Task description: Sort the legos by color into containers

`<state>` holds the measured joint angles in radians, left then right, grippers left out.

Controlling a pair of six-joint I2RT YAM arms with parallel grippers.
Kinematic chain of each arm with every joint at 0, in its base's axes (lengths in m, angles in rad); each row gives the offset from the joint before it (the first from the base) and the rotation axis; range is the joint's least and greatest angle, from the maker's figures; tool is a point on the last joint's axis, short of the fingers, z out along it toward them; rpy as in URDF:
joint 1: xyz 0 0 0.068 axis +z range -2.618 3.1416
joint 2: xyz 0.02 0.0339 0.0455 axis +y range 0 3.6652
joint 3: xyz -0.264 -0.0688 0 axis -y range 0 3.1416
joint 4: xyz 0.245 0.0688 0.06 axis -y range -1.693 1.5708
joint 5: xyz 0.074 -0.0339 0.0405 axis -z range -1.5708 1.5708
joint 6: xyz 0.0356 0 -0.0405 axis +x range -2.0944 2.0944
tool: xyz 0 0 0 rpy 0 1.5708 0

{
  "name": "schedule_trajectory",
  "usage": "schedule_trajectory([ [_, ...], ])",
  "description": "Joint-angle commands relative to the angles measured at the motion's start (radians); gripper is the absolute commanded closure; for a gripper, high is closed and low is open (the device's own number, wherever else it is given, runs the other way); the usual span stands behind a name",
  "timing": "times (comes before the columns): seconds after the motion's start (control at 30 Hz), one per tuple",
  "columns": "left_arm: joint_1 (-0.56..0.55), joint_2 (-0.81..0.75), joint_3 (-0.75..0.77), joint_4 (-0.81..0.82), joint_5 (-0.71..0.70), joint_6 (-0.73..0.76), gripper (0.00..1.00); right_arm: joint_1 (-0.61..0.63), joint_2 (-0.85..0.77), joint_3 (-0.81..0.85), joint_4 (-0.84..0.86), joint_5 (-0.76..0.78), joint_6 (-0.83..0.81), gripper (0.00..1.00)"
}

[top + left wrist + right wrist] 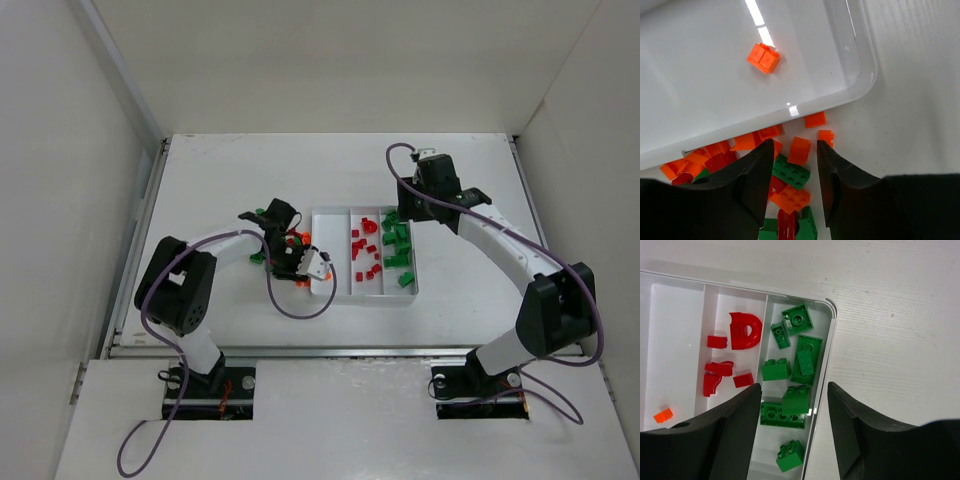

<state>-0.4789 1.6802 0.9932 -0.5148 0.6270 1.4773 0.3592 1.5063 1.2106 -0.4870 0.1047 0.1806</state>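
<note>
Legos (790,196): a loose heap of orange, green and red lies on the bench (220,180), just beside the left edge of the tray (365,296). Sorting is well under way. Red pieces (745,331) sit in the middle compartment and green in the right one. The left compartment shows only a lone orange brick (763,58).

Left gripper (795,144): low over the heap, jaws narrow but apart, holding nothing. They straddle an orange piece (799,151), with a gap visible on each side of it. That piece sits right against a green brick (791,173), and other bricks crowd in around the fingers.

Right gripper (795,386): poised over the green compartment, jaws moderately wide and empty. A green brick (796,400) lies in the tray between them, untouched.

Step judged in hand: picking the orange piece for the left compartment.

Risks noted:
- Closing here may pinch the green brick along with the orange one, because the two touch. A mixed drop would spoil the sort.
- The piece looks tilted, so uneven contact could flick it away or let it slip in transit.
- The tray rim lies close to the heap, and a low carry could clip it and shift the tray.
- Fingers pressing down could scatter neighbouring bricks across the bench.
</note>
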Motion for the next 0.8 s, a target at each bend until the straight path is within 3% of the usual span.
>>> schedule_trajectory([
  [0.0,-0.003,0.018,0.047,-0.076,0.002,0.072,0.64,-0.008,-0.034,0.0,0.013,0.003,0.011,0.39],
  [0.4,0.006,0.047,0.032,-0.103,-0.047,0.1,0.73,-0.008,-0.043,-0.01,0.013,0.021,0.011,0.39],
  [0.63,0.016,0.038,0.032,-0.126,-0.047,0.1,0.91,-0.008,-0.043,-0.01,0.013,0.021,0.011,0.39],
  [0.67,0.025,0.038,0.032,-0.139,-0.056,0.1,0.98,-0.008,-0.043,-0.019,0.013,0.021,0.011,0.39],
  [0.77,0.037,0.029,0.032,-0.148,-0.056,0.08,1.0,-0.008,-0.052,-0.019,0.013,0.021,0.011,0.39],
])
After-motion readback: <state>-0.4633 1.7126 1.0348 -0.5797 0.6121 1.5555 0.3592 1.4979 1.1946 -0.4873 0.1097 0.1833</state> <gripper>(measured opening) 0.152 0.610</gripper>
